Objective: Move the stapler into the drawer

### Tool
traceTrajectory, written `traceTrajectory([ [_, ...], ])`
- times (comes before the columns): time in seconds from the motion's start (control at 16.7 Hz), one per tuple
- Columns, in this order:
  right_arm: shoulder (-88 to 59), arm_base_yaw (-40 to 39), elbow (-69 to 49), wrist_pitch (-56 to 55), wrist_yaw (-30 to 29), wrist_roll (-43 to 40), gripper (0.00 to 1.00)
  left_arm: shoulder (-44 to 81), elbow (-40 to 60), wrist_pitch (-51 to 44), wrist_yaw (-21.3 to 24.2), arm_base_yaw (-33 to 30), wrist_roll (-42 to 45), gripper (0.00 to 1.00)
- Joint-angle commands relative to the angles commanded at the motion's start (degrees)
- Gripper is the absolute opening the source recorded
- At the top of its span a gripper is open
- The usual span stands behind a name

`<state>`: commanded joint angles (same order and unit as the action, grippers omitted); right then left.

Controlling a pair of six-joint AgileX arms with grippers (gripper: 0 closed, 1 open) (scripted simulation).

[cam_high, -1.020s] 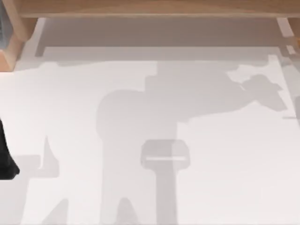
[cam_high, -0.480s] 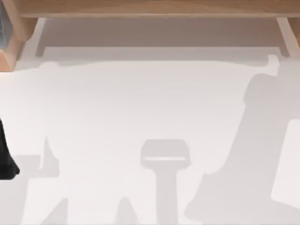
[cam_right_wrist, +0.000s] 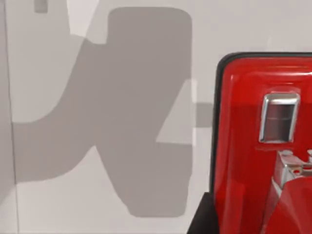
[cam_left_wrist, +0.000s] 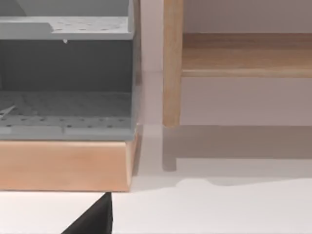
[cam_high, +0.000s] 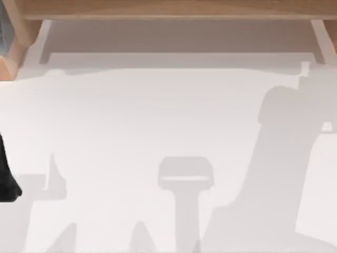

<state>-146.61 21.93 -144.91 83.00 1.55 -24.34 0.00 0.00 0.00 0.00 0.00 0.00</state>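
Top view: the tabletop [cam_high: 174, 105] is seen in front of the light-brown wooden furniture [cam_high: 174, 9], w/ arm shadows on its pale surface and a dark part of the left arm [cam_high: 6, 179] at the left edge; no stapler is seen, so the task is judged not yet finished. Left wrist view: a grey perforated shelf unit [cam_left_wrist: 66, 78] and wood frame are shown. Right wrist view: the red stapler [cam_right_wrist: 265, 146] is seen very close over a pale surface, cut off at the edge. Whether it is clamped cannot be told, nor the fingers' state for both arms.
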Motion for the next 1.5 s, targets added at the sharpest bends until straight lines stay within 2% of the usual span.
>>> traceTrajectory([
  [0.24,8.6,-0.8,-1.1,-0.3,2.5,-4.0,0.00,0.0,0.0,0.0,0.0,0.0,0.0,1.00],
  [0.42,9.6,-0.8,0.3,-0.3,2.4,-5.6,0.00,0.0,0.0,0.0,0.0,0.0,0.0,1.00],
  [0.84,-2.6,-0.3,4.1,-2.6,-1.4,2.2,0.00,0.0,0.0,0.0,0.0,0.0,0.0,1.00],
  [1.14,-3.2,-0.2,4.2,-2.4,-1.7,2.8,0.00,0.0,0.0,0.0,0.0,0.0,0.0,1.00],
  [1.5,-3.2,-0.2,4.2,-2.4,-1.7,2.8,0.45,0.0,0.0,0.0,0.0,0.0,0.0,1.00],
])
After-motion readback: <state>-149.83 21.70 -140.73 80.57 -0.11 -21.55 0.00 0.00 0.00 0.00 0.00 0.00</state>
